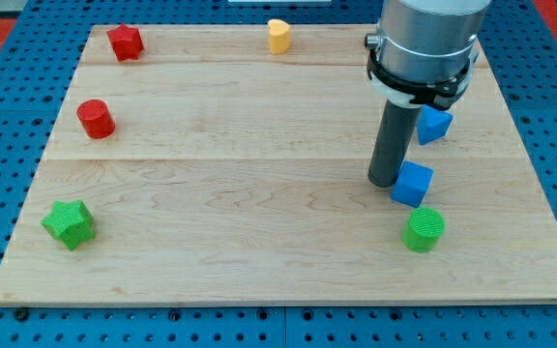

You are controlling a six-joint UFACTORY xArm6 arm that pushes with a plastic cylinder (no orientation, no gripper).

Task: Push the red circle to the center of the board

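Note:
The red circle point(95, 118) is a short red cylinder at the view's left, on the wooden board point(259, 193). My tip point(385, 182) is at the view's right, far from the red circle, with most of the board's width between them. The tip stands just left of a blue cube point(412, 184), touching or nearly touching it. The rod rises into a grey arm housing point(424, 43) at the view's top right.
A red star-like block point(124, 42) lies at the top left. A yellow block point(278, 36) lies at the top middle. A green star block point(69, 224) lies at the bottom left. A green cylinder point(424, 230) lies below the blue cube. A blue block point(434, 125) sits partly behind the rod.

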